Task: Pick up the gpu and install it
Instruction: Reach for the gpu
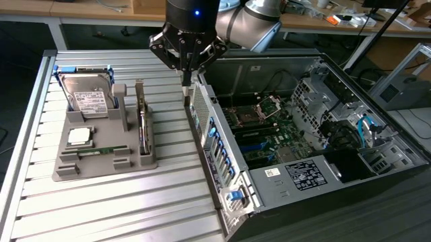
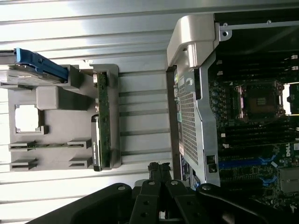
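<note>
The gpu (image 1: pixel 143 123) stands on its long edge in a slot at the side of the grey holder (image 1: pixel 138 162) nearest the computer, its silvery bracket rising at the far end. From the wrist, the gpu (image 2: pixel 103 122) reads as a thin green-edged card with a dark end. My gripper (image 1: pixel 186 92) hangs above the strip of table between the holder and the case's rear panel, at the exterior view's right of the card and apart from it. Its fingers (image 2: pixel 159 169) are shut together with nothing between them.
An open computer case (image 1: pixel 222 166) lies at the exterior view's right, its motherboard (image 1: pixel 269 132) exposed. The holder also carries a silver hard drive (image 1: pixel 91 99) with blue rails, a processor chip (image 1: pixel 79 135) and a green memory stick (image 1: pixel 101 150). The ribbed metal table (image 1: pixel 121 212) surrounds them.
</note>
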`<state>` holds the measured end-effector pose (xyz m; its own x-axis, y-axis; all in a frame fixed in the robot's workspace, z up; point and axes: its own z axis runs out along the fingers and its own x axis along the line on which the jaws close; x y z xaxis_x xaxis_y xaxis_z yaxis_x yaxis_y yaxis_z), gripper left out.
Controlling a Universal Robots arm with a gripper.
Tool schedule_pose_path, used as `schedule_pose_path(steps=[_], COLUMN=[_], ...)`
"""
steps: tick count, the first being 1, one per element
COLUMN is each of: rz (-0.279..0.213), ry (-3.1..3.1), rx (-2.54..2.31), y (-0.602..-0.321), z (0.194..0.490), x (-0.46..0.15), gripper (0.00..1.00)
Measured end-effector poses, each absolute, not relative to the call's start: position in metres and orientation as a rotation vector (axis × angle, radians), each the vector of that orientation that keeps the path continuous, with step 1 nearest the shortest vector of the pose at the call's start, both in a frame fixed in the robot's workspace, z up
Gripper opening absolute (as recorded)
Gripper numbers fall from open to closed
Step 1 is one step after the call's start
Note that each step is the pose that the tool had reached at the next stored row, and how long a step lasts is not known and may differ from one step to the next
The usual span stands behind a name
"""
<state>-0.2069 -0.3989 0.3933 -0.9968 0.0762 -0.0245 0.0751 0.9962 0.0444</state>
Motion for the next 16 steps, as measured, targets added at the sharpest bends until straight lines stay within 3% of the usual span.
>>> schedule_pose_path(steps=[16], rz=[0.068], ry=[3.113], rx=[0.118], y=[-0.399], z=[0.3933], x=[-0.213], gripper=[0.11])
